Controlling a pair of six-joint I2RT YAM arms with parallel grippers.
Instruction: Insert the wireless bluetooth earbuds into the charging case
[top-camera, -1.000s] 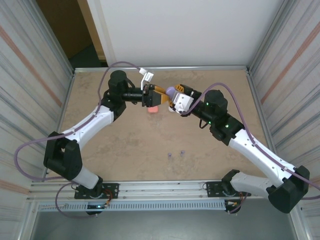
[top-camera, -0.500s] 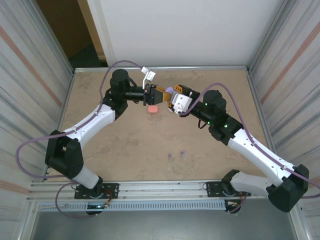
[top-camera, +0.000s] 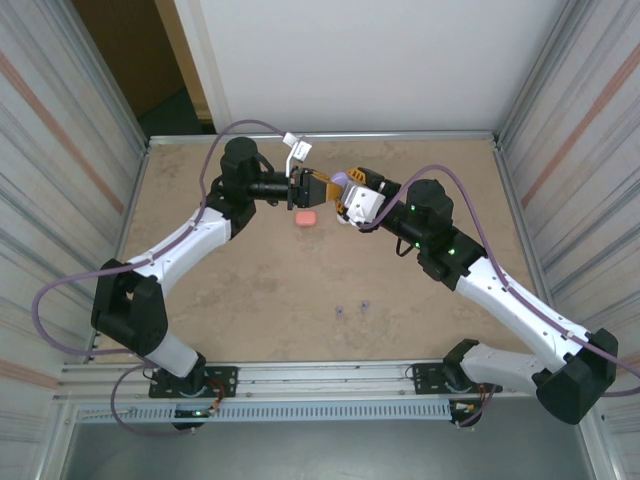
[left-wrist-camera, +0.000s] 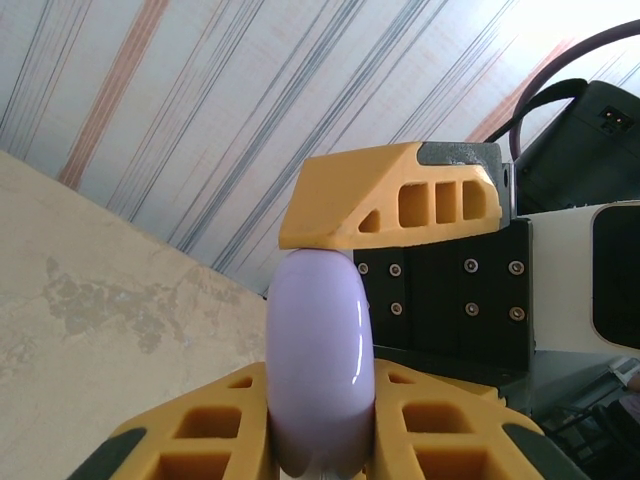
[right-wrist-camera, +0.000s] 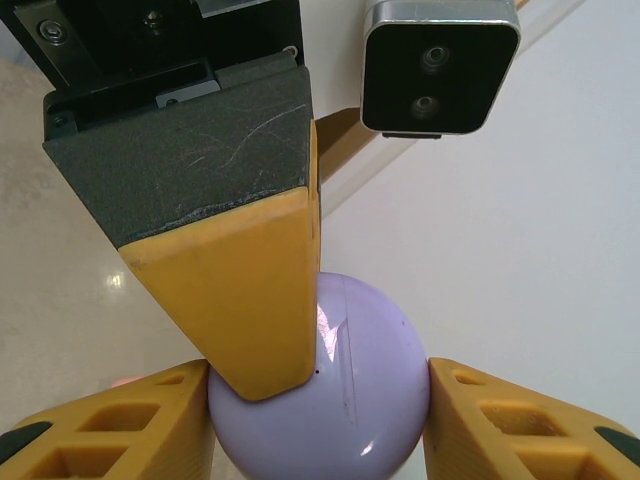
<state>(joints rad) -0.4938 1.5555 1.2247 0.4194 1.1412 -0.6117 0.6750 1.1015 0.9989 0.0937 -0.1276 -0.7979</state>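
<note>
The left pincer (top-camera: 325, 184) is clenched on the purple case (top-camera: 341, 179). The right pincer (top-camera: 346, 192) grasps the same case from the opposite side, so the two meet tip to tip over the far middle of the table (top-camera: 250, 290). Nearest the arm bases, on bare tabletop, lies a tiny purple earbud (top-camera: 341, 310), with a second earbud (top-camera: 365, 303) near it to the right. The two are not touching and lie well apart from both pincers; they are too small to tell which way they lie. Farther in, a pink case (top-camera: 306, 218) lies on the table just on the near side of the left pincer, held by neither arm. Beyond it is the gripped purple case. From the left wrist it is a smooth, rounded lilac shell set between that pincer's two yellow fingers (left-wrist-camera: 200, 440) at the bottom, with one yellow finger (left-wrist-camera: 390, 195) of the right pincer resting on its top. From the right wrist the shell sits between that pincer's own yellow fingers (right-wrist-camera: 100, 445), touching both. A grey-backed finger (right-wrist-camera: 230, 250) of the left pincer presses on its upper left, beside a fine seam line. Farthest off, a small white part (top-camera: 294, 152) sits near the back edge, fixed to the left arm's wrist.
</note>
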